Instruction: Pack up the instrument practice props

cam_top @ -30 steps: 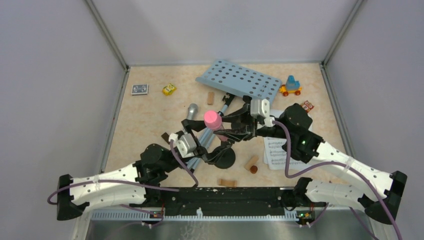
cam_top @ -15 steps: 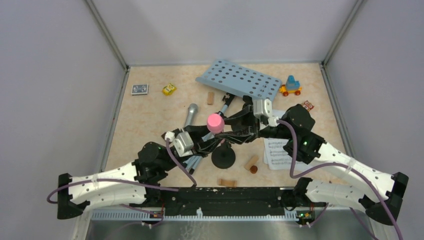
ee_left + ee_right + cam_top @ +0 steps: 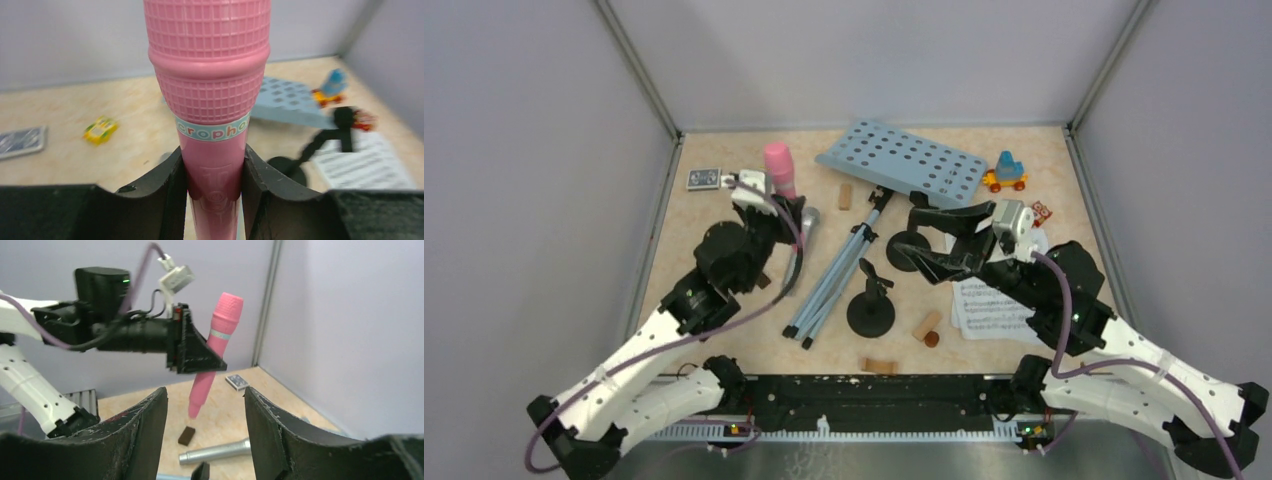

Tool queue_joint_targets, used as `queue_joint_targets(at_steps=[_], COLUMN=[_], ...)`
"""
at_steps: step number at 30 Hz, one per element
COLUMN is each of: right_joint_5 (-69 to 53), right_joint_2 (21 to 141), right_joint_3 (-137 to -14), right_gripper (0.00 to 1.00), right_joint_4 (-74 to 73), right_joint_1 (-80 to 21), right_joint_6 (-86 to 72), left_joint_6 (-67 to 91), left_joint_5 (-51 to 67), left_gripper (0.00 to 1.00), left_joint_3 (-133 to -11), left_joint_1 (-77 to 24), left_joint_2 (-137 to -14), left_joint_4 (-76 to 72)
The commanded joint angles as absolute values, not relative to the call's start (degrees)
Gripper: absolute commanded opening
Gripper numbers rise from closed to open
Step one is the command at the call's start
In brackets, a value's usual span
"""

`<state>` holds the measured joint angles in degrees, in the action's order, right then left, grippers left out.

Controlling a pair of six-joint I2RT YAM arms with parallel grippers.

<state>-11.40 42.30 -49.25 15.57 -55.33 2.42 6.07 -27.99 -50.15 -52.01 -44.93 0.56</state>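
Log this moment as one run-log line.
left pincer: shut on pink microphone, raised off table | right pincer: open, empty | silver microphone: lying on table

Left arm (image 3: 674, 320) reaches far forward, wrist raised, left end effector (image 3: 214, 172) pinched on the pink microphone (image 3: 210, 75), upright in its jaws. Right arm (image 3: 1074, 310) stretches forward and inward, right end effector (image 3: 205, 392) partly open, nothing between its jaws.

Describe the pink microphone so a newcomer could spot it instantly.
Start at the pale blue perforated music rack at the far edge of the table, then look left. The left pincer holds the pink microphone nearly upright above the table; the silver microphone beside it lies flat.
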Motion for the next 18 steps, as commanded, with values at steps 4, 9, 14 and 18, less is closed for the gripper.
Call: queue_joint_targets(at_steps=[4,9,14,18], right_joint_5=[-4.12,-3.01,-3.07,-2.74], right_joint_2=[33.24,25.88,21.57,18.43], right_joint_3=[-40.76,-38.25,-37.11,-35.7], right_gripper=[0.57,0.57,0.54,0.53], right_joint_4=[7.43,-1.27,-6.83,-9.9], right_joint_1=[-55.55,-55.55,-55.55,-55.54], right_joint_6=[-1.51,-4.5,-9.15,-11.43], left_joint_6=[9.27,0.81,-2.25,-2.18], left_joint_5=[-3.82,-12.92,-15.33,-8.89], left_gripper=[0.0,0.03,0.02,0.03], left_joint_3=[-53.33,-63.53,-73.33,-75.8], left_joint_1=[-26.46,-25.56,-21.31,-16.24], left_joint_2=[-64.53,-85.84,-100.84,-105.18], left_joint_4=[13.7,22.66,30.89,31.4])
